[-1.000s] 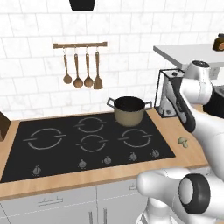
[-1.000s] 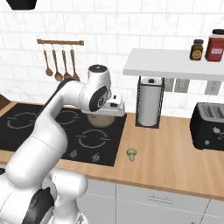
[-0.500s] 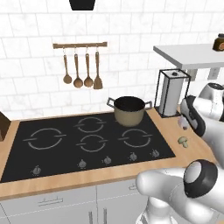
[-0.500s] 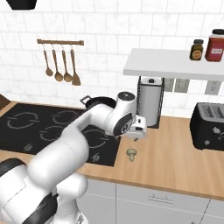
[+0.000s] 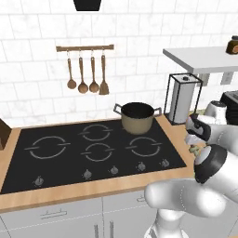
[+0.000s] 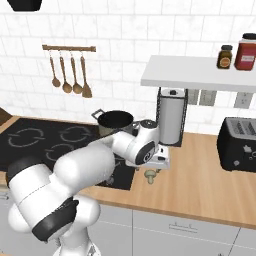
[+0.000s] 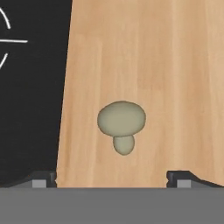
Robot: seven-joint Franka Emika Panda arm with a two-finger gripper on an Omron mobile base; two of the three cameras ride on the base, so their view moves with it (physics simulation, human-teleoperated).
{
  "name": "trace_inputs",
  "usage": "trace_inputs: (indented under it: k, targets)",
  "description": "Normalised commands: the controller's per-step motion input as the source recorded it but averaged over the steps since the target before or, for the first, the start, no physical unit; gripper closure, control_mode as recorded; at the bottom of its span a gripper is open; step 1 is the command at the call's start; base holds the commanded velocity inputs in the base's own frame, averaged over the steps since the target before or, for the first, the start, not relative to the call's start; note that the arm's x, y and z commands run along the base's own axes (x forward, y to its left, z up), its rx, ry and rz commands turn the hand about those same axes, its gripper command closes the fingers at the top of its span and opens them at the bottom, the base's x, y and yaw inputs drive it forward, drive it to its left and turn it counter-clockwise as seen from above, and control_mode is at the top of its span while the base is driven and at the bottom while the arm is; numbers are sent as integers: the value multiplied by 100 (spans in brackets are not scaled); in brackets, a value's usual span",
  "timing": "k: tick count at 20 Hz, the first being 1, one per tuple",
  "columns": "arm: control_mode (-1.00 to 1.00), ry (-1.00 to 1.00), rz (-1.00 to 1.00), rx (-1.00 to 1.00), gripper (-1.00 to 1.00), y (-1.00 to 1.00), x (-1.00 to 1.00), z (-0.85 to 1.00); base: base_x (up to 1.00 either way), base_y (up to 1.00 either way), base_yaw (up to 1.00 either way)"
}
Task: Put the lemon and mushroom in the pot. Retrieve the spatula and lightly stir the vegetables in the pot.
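Nearest the camera in the hand view, the tool (image 7: 112, 177) stands released, its two dark fingertips (image 7: 41, 178) spread wide at the lower edge and grasping nothing. Between and just above them lies the mushroom (image 7: 121, 124), a pale olive cap with a short stem, resting on the wooden desk (image 7: 175, 65) and apart from both tips. The mushroom sits on bare wood just beside the edge of the black cooktop (image 7: 30, 109). In the right base view the tool (image 6: 151, 163) hangs directly over the mushroom (image 6: 149, 175), close above it, near the cooktop's right edge. In the left base view the mushroom (image 5: 193, 149) is partly hidden by the arm. Farther back, the pot (image 5: 138, 116) stands upright on the rear right burner of the cooktop (image 5: 69, 153), well apart from the mushroom; what lies inside it cannot be told. Beyond it, a paper-towel holder (image 6: 171, 116) stands against the tiled wall, with a dark toaster (image 6: 239, 144) to its right. Wooden utensils (image 5: 86, 74) hang from a wall rail, and two jars (image 6: 239, 52) stand on the white shelf (image 6: 195, 72).
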Motion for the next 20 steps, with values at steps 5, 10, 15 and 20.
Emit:
trace_inputs:
  k: [5,10,15,20]
  targets:
    - [-100,8,0,0,-100,-11,23,-50,0,0,0]
    - [-100,5,0,0,-100,-5,19,-44,0,0,0]
    - [-100,1,0,0,-100,-8,17,-26,0,0,0]
    - [-100,0,0,0,-100,-4,19,-15,0,0,0]
